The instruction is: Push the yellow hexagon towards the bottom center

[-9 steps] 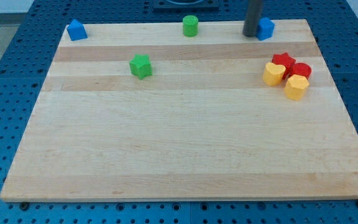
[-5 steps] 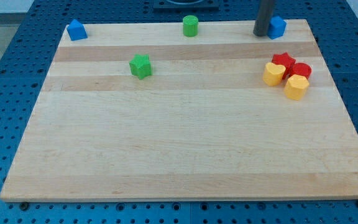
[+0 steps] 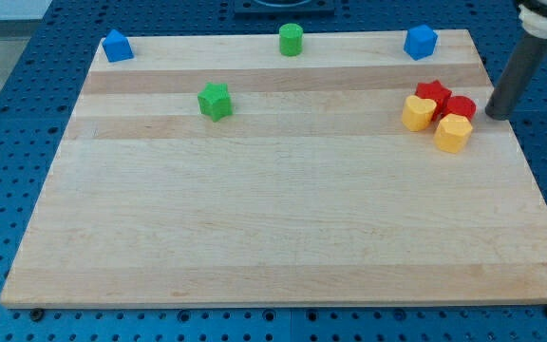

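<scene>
The yellow hexagon (image 3: 453,133) lies just left and slightly below our tip (image 3: 495,116); apparently untouched; we carry no pincer.

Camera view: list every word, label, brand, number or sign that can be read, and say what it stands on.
None: no readable text anywhere.
The wooden board, the blue pegboard, the coloured blocks, including the yellow hexagon, and the rod ending in my tip all carry no print.
</scene>
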Controlling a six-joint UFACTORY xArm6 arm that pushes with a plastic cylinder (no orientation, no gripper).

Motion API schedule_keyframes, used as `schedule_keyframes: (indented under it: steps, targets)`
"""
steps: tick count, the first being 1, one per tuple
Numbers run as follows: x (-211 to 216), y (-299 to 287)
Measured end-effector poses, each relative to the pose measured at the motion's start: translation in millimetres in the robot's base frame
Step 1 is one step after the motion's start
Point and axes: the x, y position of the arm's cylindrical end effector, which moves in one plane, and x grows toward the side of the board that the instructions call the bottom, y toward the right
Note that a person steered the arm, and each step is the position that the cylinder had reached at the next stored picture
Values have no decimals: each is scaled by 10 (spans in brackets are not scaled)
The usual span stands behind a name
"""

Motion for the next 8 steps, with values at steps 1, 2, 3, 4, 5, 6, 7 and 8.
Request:
schedule_keyframes:
  steps: [1,2,3,4,5,6,7,8]
  targets:
    - [164,-315]
    - [284,-504]
    - [440,-691]
    - [703,-991]
    - [880,-1316]
    - [848,-1709]
    - [444,-1763]
    - [257,-2023]
